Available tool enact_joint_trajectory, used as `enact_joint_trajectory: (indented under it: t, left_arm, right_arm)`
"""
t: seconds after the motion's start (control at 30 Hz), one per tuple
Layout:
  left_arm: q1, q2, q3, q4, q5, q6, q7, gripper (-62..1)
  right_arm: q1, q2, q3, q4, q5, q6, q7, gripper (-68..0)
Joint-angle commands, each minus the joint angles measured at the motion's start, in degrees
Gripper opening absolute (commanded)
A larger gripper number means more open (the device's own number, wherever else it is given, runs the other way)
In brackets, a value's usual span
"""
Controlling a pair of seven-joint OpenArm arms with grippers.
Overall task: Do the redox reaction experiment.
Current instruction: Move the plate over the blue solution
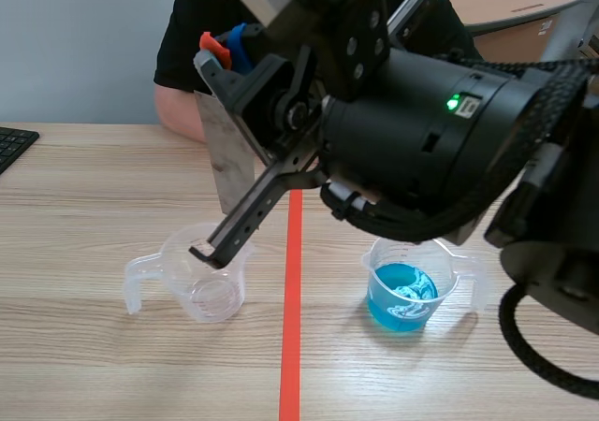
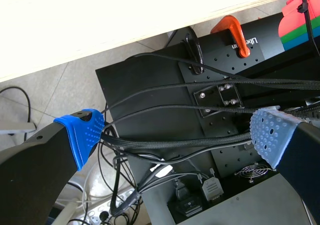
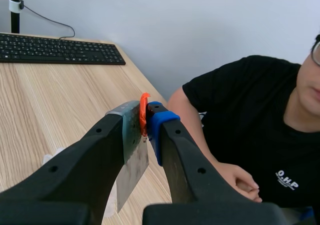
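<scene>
Below the surface's near edge the left pincer [image 2: 175, 130] hangs wide open over the robot's base, holding nothing. Toward the near edge, an empty clear measuring cup [image 1: 211, 295] stands left of the red tape line and a cup of blue solution [image 1: 447, 276] right of it, well apart. Above the empty cup the right pincer [image 1: 225, 54] clamps a grey metal sheet [image 1: 225, 159] by its top, upright, probably so its free end can dip into the liquid; a person [image 1: 182, 37] sits at the far edge.
</scene>
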Motion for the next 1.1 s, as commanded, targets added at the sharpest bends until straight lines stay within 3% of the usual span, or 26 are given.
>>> enact_joint_trajectory:
  t: [0.0, 0.27, 0.47, 1.07]
  left_arm:
    - [0.5, 0.1, -0.3, 0.3, 0.1, -0.1, -1.0, 1.4]
    - [0.5, 0.1, -0.3, 0.3, 0.1, -0.1, -1.0, 1.4]
    - [0.5, 0.1, -0.3, 0.3, 0.1, -0.1, -1.2, 1.4]
    - [0.5, -0.4, -0.4, 0.4, 0.1, -0.1, -2.5, 1.4]
  right_arm:
    - [-0.3, 0.7, 1.3, 1.8, 0.2, 0.1, 0.6, -66.0]
    - [-4.1, 4.6, 8.6, 6.7, 0.2, 1.2, 0.9, -66.0]
    - [-8.2, 4.9, 16.4, 7.2, 0.2, 1.8, 1.6, -66.0]
    - [-23.7, 4.9, 44.7, 7.2, 7.7, 17.2, 13.1, -66.0]
